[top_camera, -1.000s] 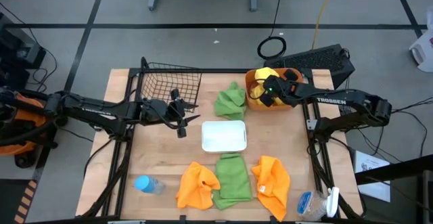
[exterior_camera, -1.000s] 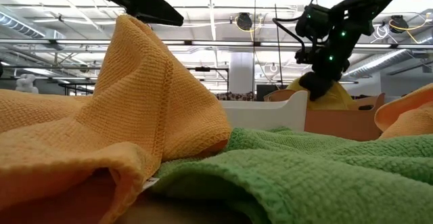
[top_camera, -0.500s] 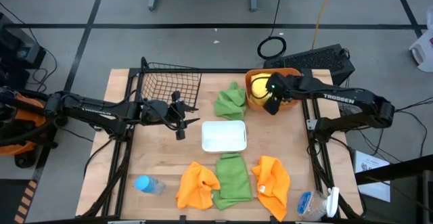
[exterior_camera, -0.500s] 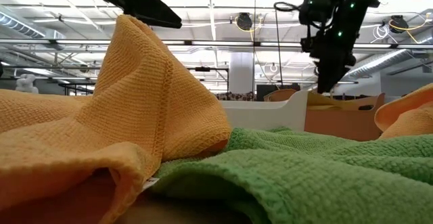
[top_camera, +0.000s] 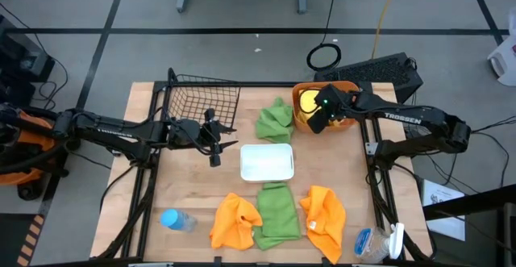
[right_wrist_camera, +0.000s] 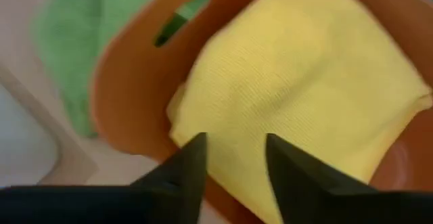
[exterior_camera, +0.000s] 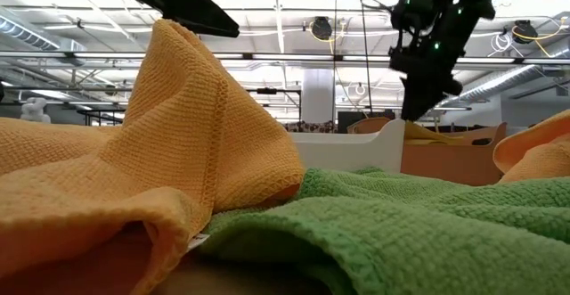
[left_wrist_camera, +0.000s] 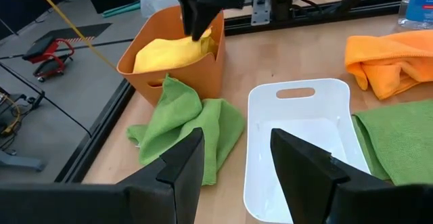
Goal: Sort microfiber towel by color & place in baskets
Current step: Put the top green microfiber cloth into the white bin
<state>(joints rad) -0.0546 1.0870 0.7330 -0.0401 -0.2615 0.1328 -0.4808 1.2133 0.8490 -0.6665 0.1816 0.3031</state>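
High view, green towel (top_camera: 274, 119) beside orange tub (top_camera: 300, 120)

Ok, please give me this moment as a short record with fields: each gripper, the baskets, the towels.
right gripper: open, empty, above orange tub
left gripper: open, waiting beside wire basket
orange tub: holds yellow towel
white tray: nothing inside
wire basket: nothing inside
green towels: one beside tub, one on table
orange towels: two on table

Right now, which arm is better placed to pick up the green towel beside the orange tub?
Right: its gripper, open and empty, hovers over the orange tub next to the green towel.
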